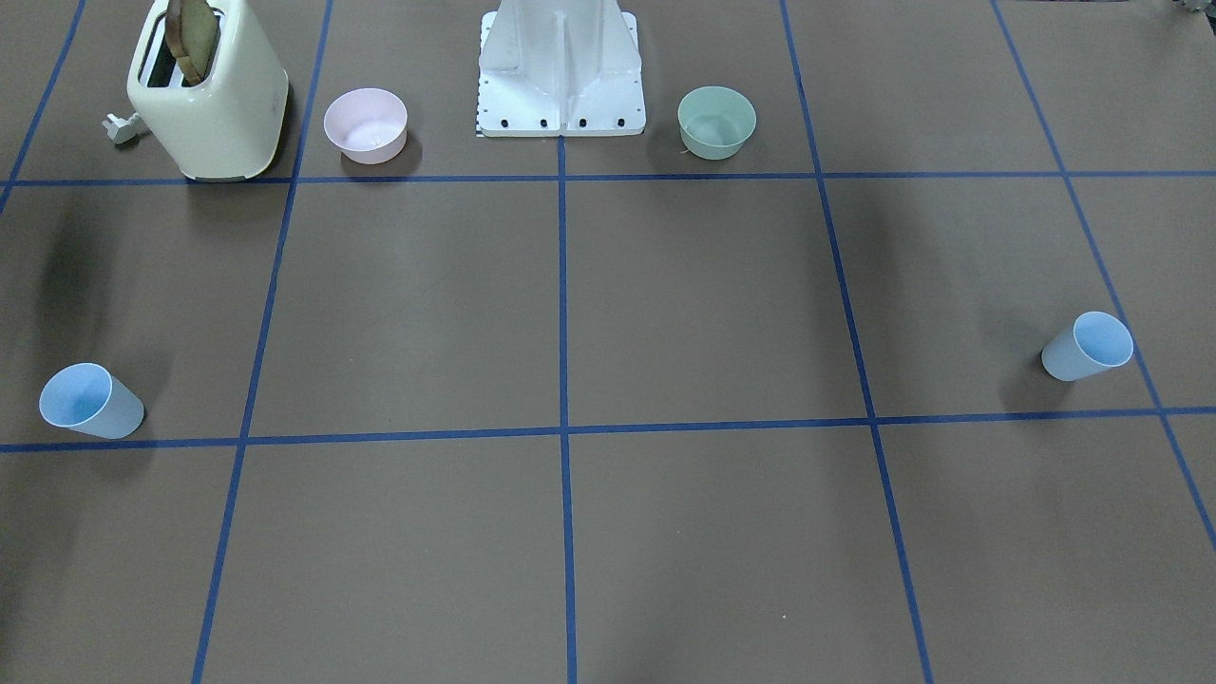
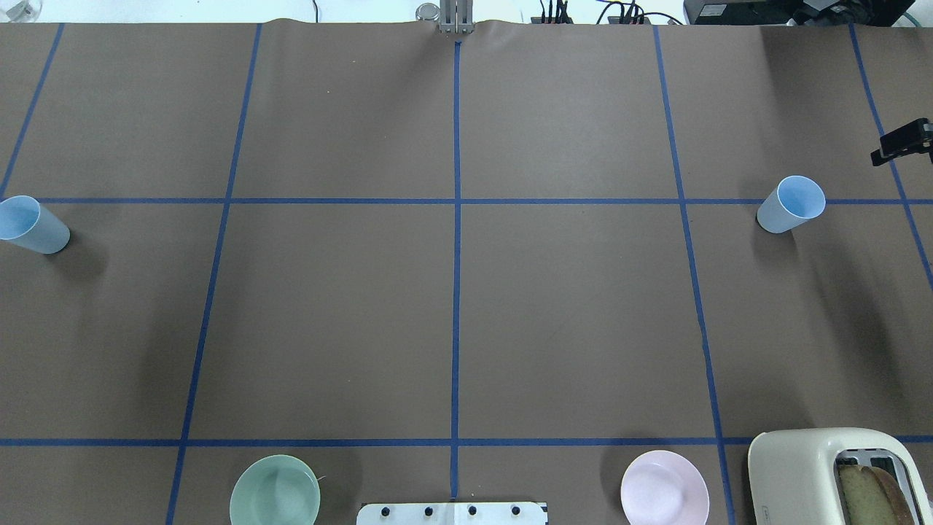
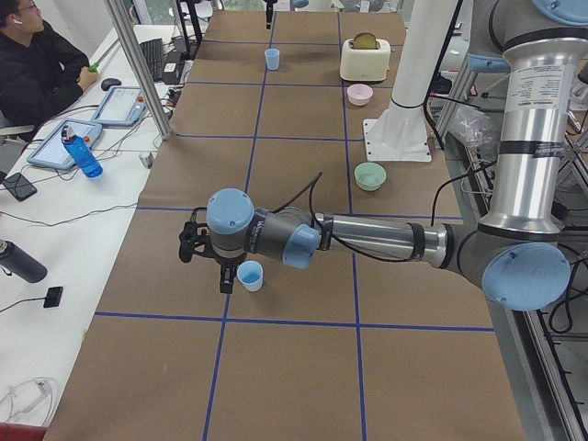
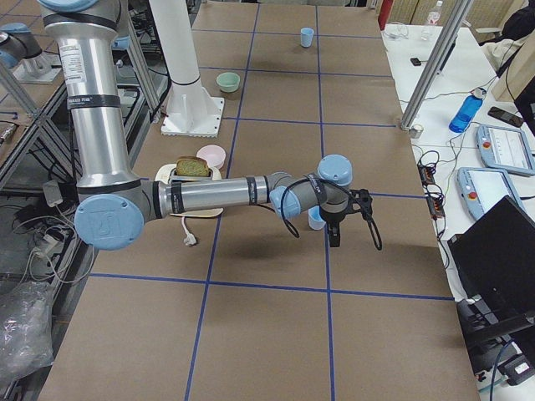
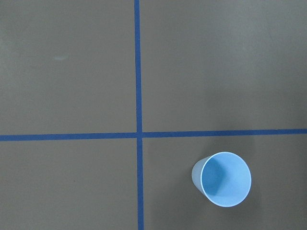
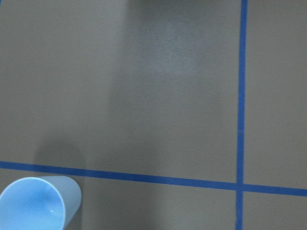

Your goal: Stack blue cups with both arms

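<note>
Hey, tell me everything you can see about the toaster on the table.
The toaster is cream-coloured and glossy, with rounded corners and two slots on top. It stands upright on the brown table on the robot's right side, near the pink bowl but not touching it. A slice of browned bread sticks up from one slot. Its white plug lies loose beside it.

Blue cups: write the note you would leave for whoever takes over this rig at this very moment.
Left gripper: hovers beside the left pale-blue tapered plastic tumbler; fully open.
Right gripper: hovers beside the right pale-blue tapered plastic tumbler; also fully open.
Both tumblers stand upright, far apart, neither held.
Done: nothing stacked yet.
Left: grasp each, bring them together, nest one inside the other.
</note>
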Robot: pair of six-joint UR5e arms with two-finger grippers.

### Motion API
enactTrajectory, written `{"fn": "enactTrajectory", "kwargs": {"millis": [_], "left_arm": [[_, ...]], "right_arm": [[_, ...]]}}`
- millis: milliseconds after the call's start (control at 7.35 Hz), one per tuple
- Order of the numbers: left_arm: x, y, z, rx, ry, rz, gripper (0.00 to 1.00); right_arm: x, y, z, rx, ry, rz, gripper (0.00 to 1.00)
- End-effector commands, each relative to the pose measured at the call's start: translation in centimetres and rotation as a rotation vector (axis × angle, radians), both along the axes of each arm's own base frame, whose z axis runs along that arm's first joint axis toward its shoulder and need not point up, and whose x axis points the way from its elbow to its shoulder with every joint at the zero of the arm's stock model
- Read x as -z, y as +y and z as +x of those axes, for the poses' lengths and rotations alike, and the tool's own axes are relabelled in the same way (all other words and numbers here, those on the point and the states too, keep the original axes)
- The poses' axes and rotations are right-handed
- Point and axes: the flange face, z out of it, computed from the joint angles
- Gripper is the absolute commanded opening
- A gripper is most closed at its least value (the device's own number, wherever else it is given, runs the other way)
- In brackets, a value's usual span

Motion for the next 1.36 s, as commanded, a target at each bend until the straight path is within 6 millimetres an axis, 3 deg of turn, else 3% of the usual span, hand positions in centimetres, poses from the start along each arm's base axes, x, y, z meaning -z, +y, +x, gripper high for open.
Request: {"fn": "enactTrajectory", "kwargs": {"millis": [0,136,544,680,952,1224], "left_arm": [[-1.5,-4.1,3.4,-0.041,-0.005,0.021,0.98],[-2.5,-5.1,5.0,-0.035,-0.018,0.023,0.98],[-3.2,-4.7,10.6,-0.043,-0.083,0.039,0.98],[-3.6,-4.7,11.5,-0.051,-0.110,0.046,0.98],[-5.2,-2.7,11.6,-0.050,-0.106,0.067,0.98],[-6.3,-1.8,12.8,-0.073,-0.105,0.069,0.98]], "right_arm": [[0.6,0.5,-2.1,-0.012,-0.009,-0.003,1.00],[0.8,0.6,-2.1,-0.010,-0.015,0.000,1.00],[1.6,1.9,-1.7,-0.006,-0.025,0.013,1.00],[1.4,2.2,-1.6,-0.006,-0.026,0.008,1.00],[1.4,3.2,-1.3,-0.006,-0.026,0.008,1.00],[1.2,3.6,-2.3,0.005,-0.022,-0.001,1.00]]}}
